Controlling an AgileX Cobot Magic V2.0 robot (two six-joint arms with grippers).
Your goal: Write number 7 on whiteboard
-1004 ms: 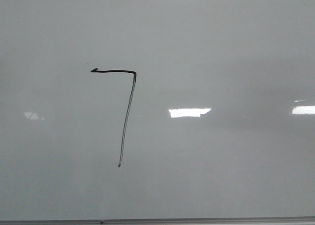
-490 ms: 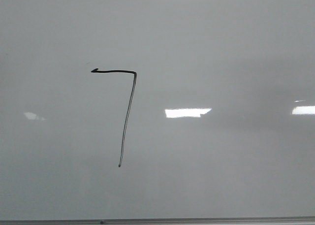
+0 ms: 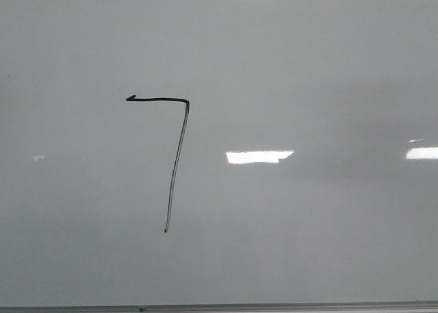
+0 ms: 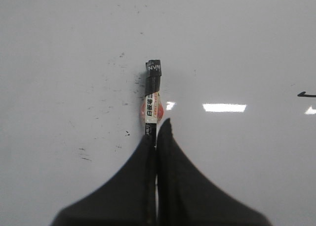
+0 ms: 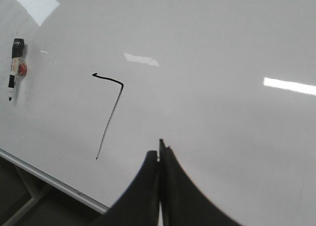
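The number 7 (image 3: 178,155) is a thin black line on the whiteboard (image 3: 308,244), with a short top stroke and a long slanted downstroke. It also shows in the right wrist view (image 5: 111,118). A black-capped marker (image 4: 152,95) with a white and red label lies on the board, to the left of the 7 (image 5: 15,67). My left gripper (image 4: 158,128) is shut and hovers over the marker's lower end, which it hides. My right gripper (image 5: 159,149) is shut and empty over the board, to the right of the 7's foot. Neither gripper shows in the front view.
The board's thin grey frame edge (image 3: 274,306) runs along the near side, and past it are a dark floor and a stand leg (image 5: 29,196). Faint black smudges (image 4: 113,87) mark the board near the marker. Bright glare patches (image 3: 259,157) lie on the board.
The 7 has not changed. The glare patch at the left has shrunk and faded, and the middle patch has stretched a little to the left.
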